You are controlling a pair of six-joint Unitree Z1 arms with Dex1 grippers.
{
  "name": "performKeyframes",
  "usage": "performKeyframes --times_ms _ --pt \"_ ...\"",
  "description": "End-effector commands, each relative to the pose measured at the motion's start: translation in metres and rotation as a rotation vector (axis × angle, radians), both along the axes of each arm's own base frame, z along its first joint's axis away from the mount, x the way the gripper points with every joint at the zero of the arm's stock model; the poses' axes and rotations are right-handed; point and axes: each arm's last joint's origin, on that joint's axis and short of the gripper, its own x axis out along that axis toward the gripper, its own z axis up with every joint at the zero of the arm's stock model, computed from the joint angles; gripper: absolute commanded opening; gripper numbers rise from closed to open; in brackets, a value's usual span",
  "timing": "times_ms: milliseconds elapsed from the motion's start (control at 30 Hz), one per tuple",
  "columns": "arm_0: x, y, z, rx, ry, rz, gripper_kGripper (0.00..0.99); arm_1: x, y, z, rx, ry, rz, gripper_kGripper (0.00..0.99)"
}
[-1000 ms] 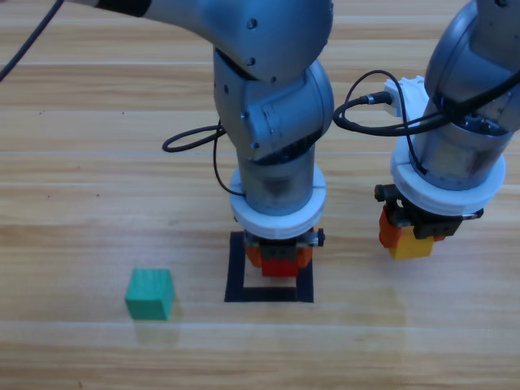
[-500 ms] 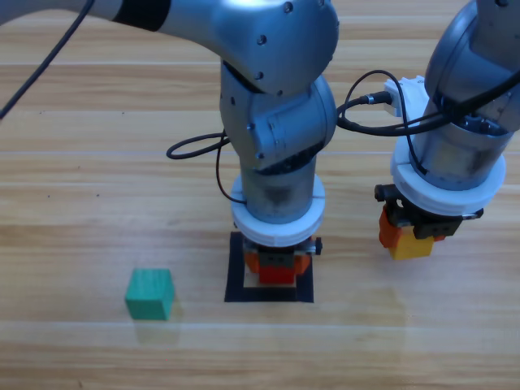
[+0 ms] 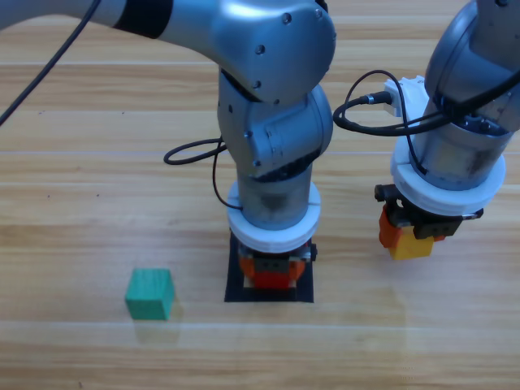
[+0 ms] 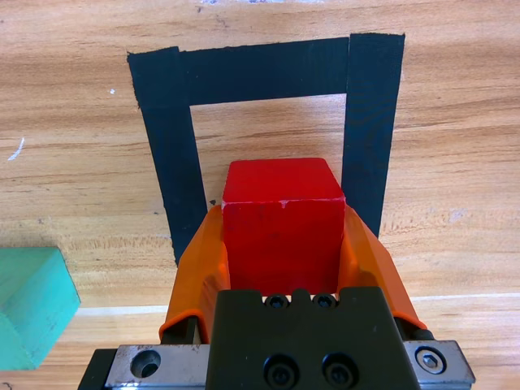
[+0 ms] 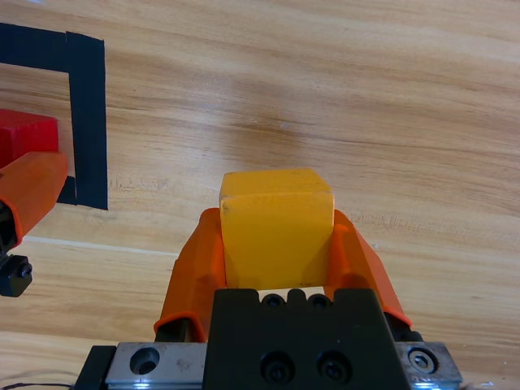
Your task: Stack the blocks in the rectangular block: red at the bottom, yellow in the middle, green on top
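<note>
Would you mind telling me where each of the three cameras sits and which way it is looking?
High view: fixed above the table, looking down; both arms descend from the top edge.
Left wrist view: on the left arm, looking along the left gripper at the red cube over the tape rectangle.
Right wrist view: on the right arm, looking along the right gripper at the yellow cube.
Both wrist views share the rectangle and red cube.
</note>
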Motion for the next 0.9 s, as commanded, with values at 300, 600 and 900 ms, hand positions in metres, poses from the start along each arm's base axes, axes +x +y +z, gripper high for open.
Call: performKeyframes --times_ms 300,600,900 --pt "0.004 0.004 -0.034 0.049 0.023 0.011 0.075 -0.011 -0.002 0.021 0.034 -0.028 0.023 0.015" --pt "0.008 0.01 -0.035 0.05 0.024 0.039 0.075 -0.011 -0.002 0.021 0.033 -0.029 0.021 0.015" --pt "0.009 0.013 -0.034 0.042 0.025 0.095 0.08 -0.011 -0.002 0.021 0.034 -0.028 0.021 0.015"
